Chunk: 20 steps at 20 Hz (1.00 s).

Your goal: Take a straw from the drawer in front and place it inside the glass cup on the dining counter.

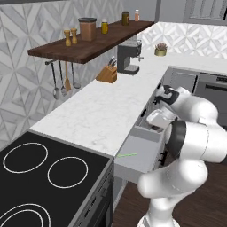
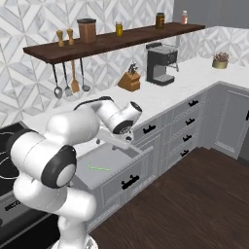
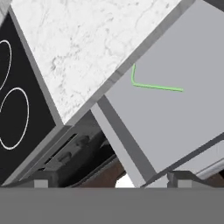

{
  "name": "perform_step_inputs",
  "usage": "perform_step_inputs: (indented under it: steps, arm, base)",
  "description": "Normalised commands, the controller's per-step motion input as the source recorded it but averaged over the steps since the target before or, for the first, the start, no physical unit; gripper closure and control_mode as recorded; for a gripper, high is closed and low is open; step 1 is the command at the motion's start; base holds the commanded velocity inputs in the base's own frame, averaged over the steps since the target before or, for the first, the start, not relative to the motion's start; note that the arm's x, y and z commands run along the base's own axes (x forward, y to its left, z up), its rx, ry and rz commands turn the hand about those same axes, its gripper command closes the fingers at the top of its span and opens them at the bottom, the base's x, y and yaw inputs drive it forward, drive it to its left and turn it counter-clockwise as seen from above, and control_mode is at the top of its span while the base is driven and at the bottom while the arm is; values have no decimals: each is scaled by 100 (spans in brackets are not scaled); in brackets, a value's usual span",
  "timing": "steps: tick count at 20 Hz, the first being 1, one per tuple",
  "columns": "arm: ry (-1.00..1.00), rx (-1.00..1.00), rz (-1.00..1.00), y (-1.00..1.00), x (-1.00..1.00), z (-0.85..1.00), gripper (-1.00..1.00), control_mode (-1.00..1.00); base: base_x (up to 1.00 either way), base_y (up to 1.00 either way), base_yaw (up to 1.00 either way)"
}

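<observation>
The drawer (image 1: 142,148) (image 2: 113,158) stands pulled out below the white worktop, its plain grey interior (image 3: 179,122) open to view. The light-green straw (image 1: 127,154) (image 2: 98,168) (image 3: 154,86) lies flat inside it, with its bent end toward the worktop edge. My gripper (image 1: 155,120) (image 2: 128,137) (image 3: 112,181) hovers above the drawer and points down at it, clear of the straw. Its fingertips (image 3: 41,181) stand wide apart with nothing between them, so it is open. The glass cup and the dining counter are out of view.
A black cooktop (image 1: 40,173) (image 3: 17,100) borders the drawer's side. The white worktop (image 1: 106,106) carries a knife block (image 1: 107,73) and a coffee machine (image 1: 128,57) under a wooden shelf (image 1: 88,44). Narrower stacked drawers (image 2: 187,121) lie further along, above a dark wood floor (image 2: 194,204).
</observation>
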Motion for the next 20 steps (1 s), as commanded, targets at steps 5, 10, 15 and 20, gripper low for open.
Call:
perform_step_inputs:
  steps: [5,10,15,20]
  arm:
    - [8,-13,0,3,41,-32,-100,-100]
    - [0,-5,1,0,29,-45,-100,-100]
    - [1,-6,0,0,29,-43,-100,-100]
    - [3,-8,0,0,25,-43,-100,-100]
  base:
    - [0,0,0]
    - [0,0,0]
    - [0,0,0]
    - [0,0,0]
